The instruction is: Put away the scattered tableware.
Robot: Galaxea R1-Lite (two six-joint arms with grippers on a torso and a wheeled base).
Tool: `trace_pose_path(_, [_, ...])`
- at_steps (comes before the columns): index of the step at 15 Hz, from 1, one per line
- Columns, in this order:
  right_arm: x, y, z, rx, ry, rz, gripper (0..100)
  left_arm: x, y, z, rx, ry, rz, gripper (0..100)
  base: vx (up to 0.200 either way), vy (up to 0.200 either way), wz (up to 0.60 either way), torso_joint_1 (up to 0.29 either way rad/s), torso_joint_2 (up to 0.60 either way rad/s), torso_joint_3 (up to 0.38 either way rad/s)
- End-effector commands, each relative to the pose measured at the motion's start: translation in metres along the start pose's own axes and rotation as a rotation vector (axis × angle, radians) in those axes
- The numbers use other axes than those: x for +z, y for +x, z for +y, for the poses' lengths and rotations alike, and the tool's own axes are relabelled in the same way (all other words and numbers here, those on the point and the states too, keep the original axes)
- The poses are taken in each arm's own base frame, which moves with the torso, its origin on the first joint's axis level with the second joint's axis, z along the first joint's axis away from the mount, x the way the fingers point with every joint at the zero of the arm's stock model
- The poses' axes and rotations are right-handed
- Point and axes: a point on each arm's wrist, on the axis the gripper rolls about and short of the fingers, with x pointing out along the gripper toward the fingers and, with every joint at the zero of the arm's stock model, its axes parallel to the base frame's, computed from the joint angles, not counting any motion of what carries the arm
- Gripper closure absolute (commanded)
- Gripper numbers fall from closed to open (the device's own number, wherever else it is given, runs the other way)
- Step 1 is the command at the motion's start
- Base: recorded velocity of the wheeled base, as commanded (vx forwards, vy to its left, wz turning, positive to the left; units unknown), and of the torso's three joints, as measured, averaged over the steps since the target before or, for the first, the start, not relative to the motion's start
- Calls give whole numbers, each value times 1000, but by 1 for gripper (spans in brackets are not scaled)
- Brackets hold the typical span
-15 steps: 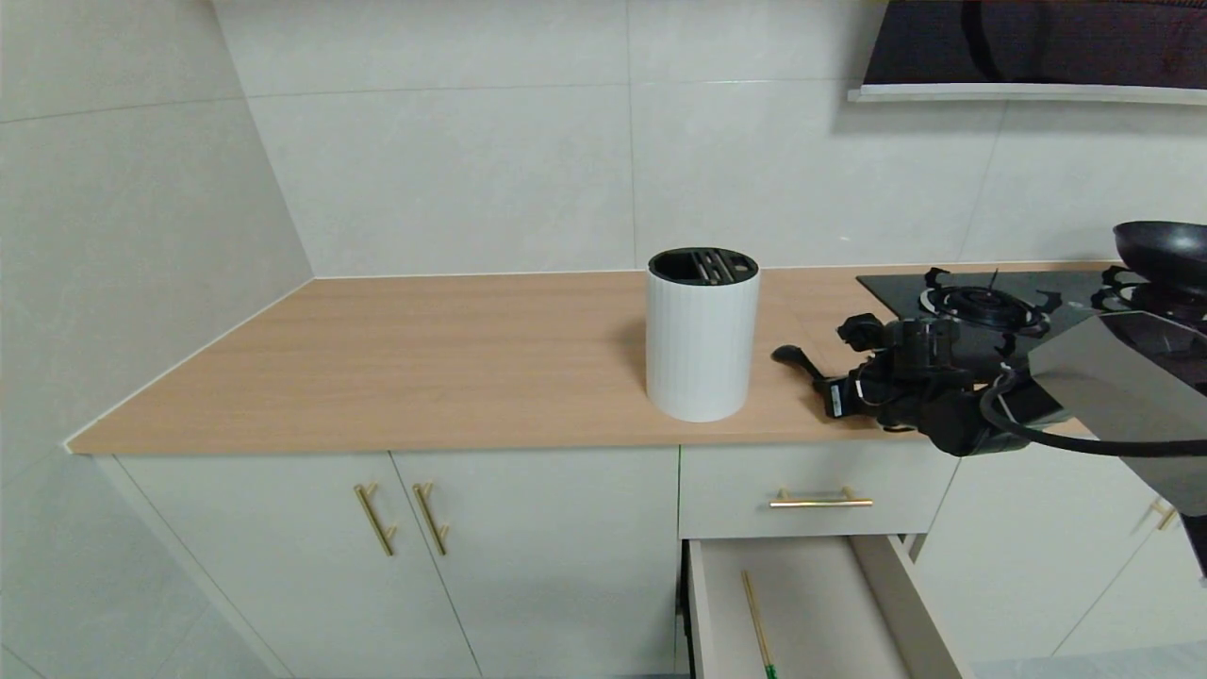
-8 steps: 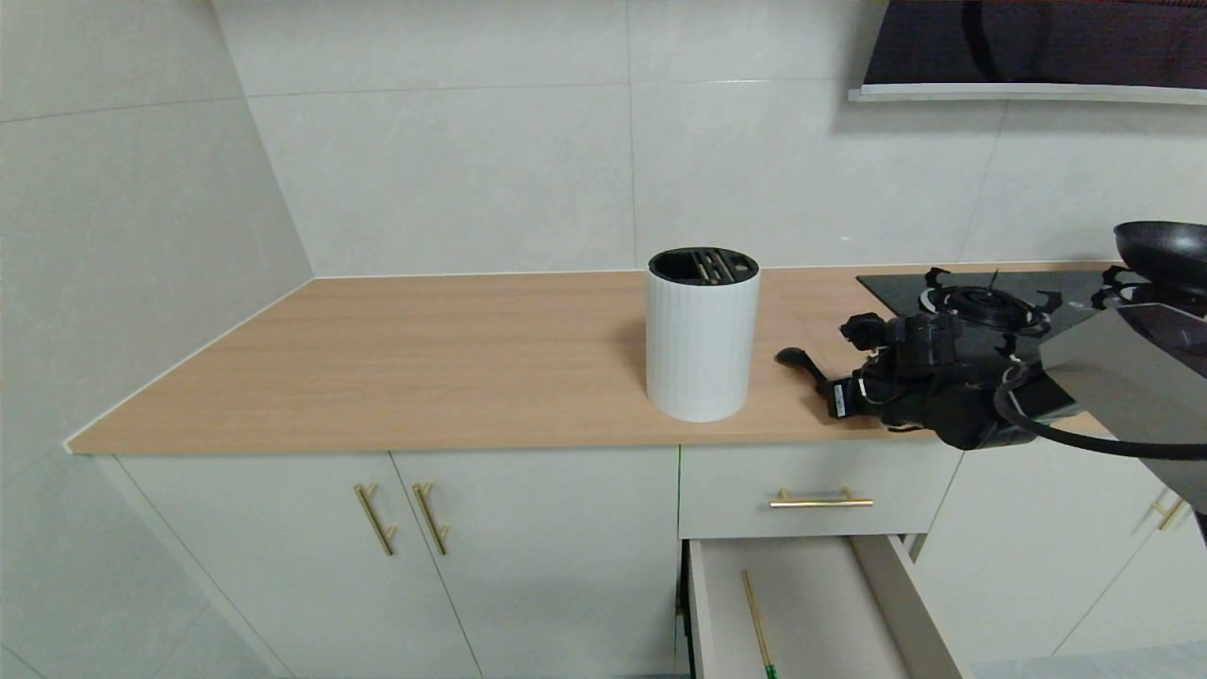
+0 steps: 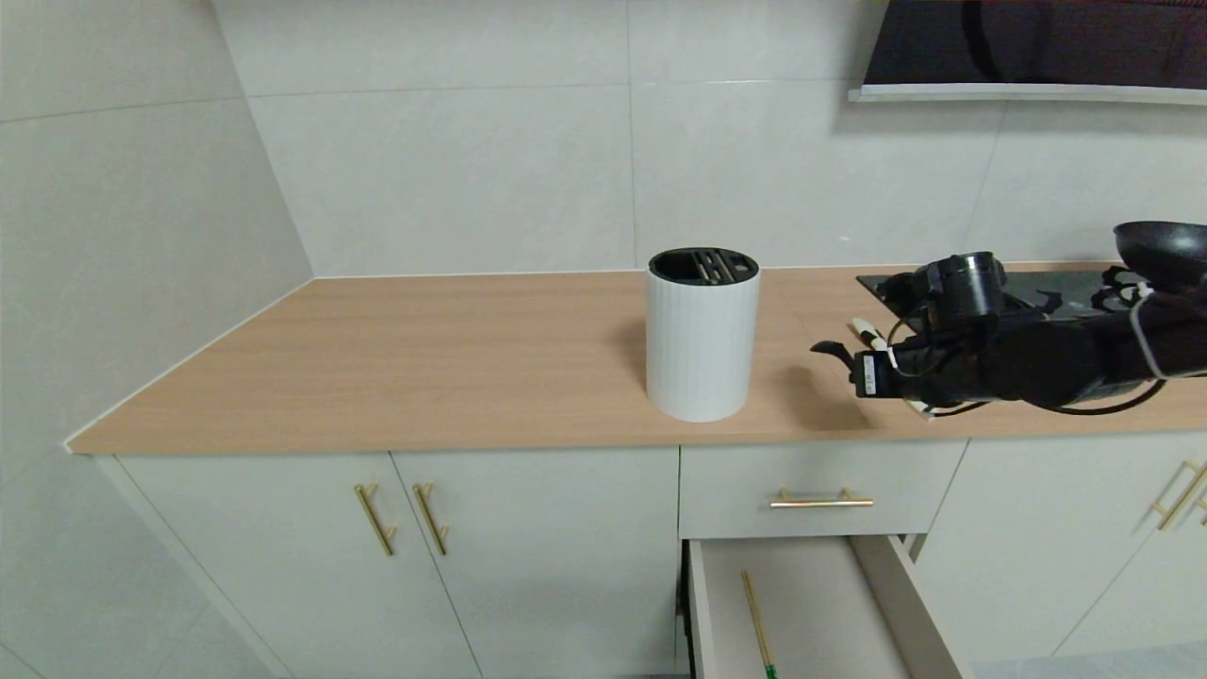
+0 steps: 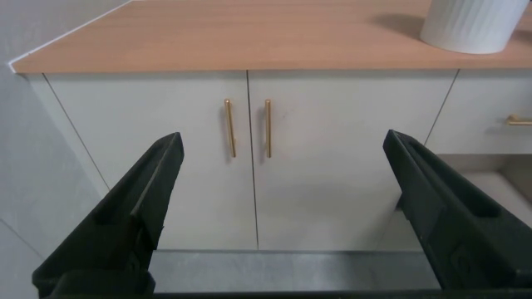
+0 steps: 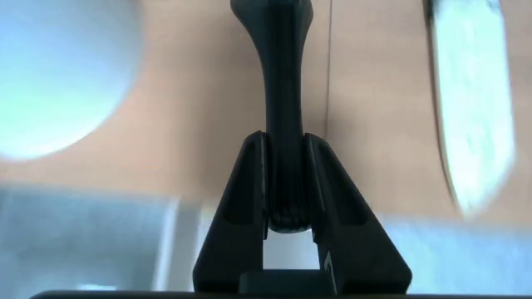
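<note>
Right gripper (image 3: 853, 363) clamped tight on black utensil handle (image 5: 281, 83), above counter (image 3: 424, 377), near white holder (image 3: 702, 349), on its right. Working end hidden. Risk: handle pivots in narrow grip during transfer; tip strikes holder rim, utensil drops or holder tips.

Counter (image 3: 424, 358) runs L to R along the wall (image 3: 453, 179). A holder (image 3: 702, 344) stands on it, approx. mid-counter, nearer the front edge. Just R of it, the R gripper (image 3: 860, 370) hangs over the counter w/ a utensil handle (image 3: 830, 350) clamped in it. Stove (image 3: 1066, 283) at far R, behind the gripper, w/ a pan (image 3: 1160, 250) on it and a hood (image 3: 1028, 47) above. Under the counter: cupboard doors (image 3: 396, 556) to the L, a shut drawer (image 3: 820, 486) to the R, and below that an open drawer (image 3: 830, 604) w/ a chopstick (image 3: 756, 622) inside.
</note>
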Motion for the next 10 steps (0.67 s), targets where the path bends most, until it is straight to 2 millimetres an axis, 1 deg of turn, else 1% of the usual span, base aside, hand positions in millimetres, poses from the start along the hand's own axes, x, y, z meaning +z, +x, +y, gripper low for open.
trace_pose_path(1, [-6, -76, 3, 17, 34, -34, 100, 0, 0, 0, 0, 0, -1, 0, 0, 0, 0, 0, 0, 0])
trace_pose_path(3, [-20, -109, 0, 24, 34, -35, 100, 0, 0, 0, 0, 0, -1, 0, 0, 0, 0, 0, 0, 0])
trace_pose_path(4, [-33, -127, 4, 42, 20, -28, 100, 0, 0, 0, 0, 0, -1, 0, 0, 0, 0, 0, 0, 0])
trace_pose_path(5, [-43, -137, 4, 46, 19, -12, 100, 0, 0, 0, 0, 0, -1, 0, 0, 0, 0, 0, 0, 0])
trace_pose_path(7, [-58, -153, -1, 49, 25, 4, 100, 0, 0, 0, 0, 0, -1, 0, 0, 0, 0, 0, 0, 0])
trace_pose_path(10, [-67, -162, -3, 56, 15, 8, 100, 0, 0, 0, 1, 0, 0, 0, 0, 0, 0, 0, 0, 0])
